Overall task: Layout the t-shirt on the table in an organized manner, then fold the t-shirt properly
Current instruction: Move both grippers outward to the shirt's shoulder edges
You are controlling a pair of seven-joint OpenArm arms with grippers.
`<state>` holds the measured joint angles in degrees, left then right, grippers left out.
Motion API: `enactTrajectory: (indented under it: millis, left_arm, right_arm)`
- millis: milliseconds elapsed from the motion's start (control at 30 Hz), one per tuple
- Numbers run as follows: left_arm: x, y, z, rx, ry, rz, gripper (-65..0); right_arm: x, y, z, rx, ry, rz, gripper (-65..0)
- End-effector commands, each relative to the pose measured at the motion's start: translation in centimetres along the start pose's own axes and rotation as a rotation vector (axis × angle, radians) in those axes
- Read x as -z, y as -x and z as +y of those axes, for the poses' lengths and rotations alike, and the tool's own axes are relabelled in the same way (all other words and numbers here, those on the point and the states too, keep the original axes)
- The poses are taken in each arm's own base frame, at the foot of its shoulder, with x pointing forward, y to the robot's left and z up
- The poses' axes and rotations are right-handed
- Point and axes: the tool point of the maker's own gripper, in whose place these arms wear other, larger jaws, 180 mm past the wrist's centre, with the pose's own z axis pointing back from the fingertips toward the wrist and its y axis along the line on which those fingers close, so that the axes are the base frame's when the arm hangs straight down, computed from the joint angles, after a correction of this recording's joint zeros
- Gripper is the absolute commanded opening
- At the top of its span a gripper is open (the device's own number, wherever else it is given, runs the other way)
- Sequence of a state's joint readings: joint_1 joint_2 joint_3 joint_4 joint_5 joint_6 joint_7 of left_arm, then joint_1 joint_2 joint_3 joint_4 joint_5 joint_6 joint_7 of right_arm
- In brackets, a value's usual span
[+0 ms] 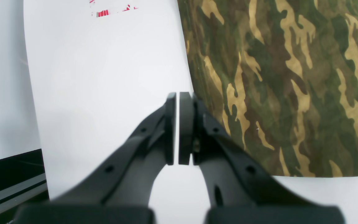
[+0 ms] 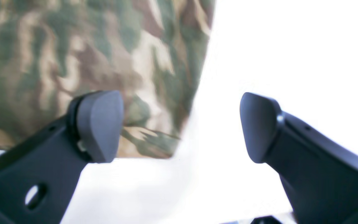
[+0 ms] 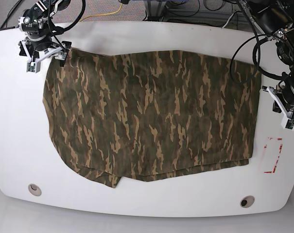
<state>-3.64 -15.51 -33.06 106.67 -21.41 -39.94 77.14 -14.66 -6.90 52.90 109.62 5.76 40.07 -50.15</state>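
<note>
You see the t-shirt spread mostly flat across the middle of the table, one fold apparently made, more left. Bare white rim lies along the bottom. At right, the left gripper is pinched empty; upper left, the right gripper gapes wide, empty.

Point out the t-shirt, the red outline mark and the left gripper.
t-shirt (image 3: pixel 151 111), base view, middle of the spread cloth.
red outline mark (image 3: pixel 272 155), base view, its centre.
left gripper (image 1: pixel 177 99), left wrist view, between the shut fingertips.
</note>
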Motion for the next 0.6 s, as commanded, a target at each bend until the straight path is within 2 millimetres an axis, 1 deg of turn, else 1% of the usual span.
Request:
enactTrajectory:
  millis: [0, 133, 267, 367, 433, 567]
  left_arm:
    - [-0.1, -1.6, -0.7, 0.056, 0.011, -0.034, -64.6]
    - [0.6, -1.1, -2.5, 0.099, 0.054, -0.007, -64.6]
    - [0.8, -1.0, -3.0, 0.097, 0.07, -0.016, -64.6]
    - [1.1, -1.0, -4.0, 0.085, 0.092, -0.043, -64.6]
    - [1.1, -0.8, -4.7, 0.08, 0.108, -0.07, -64.6]
    - [1.3, -0.8, -4.9, 0.082, 0.102, -0.106, -64.6]
  right_arm:
    - [0.0, -0.4, -0.3, 0.003, 0.001, -0.023, -8.9]
    - [0.7, 1.0, 0.0, 0.029, -0.019, 0.016, -8.9]
    - [1.2, 2.2, 0.3, 0.047, -0.034, 0.046, -8.9]
    - [1.5, 2.6, 0.6, 0.053, -0.047, 0.059, -8.9]
    - [1.7, 3.3, 1.0, 0.066, -0.057, 0.081, -8.9]
    - [1.9, 4.1, 1.3, 0.074, -0.068, 0.109, -9.7]
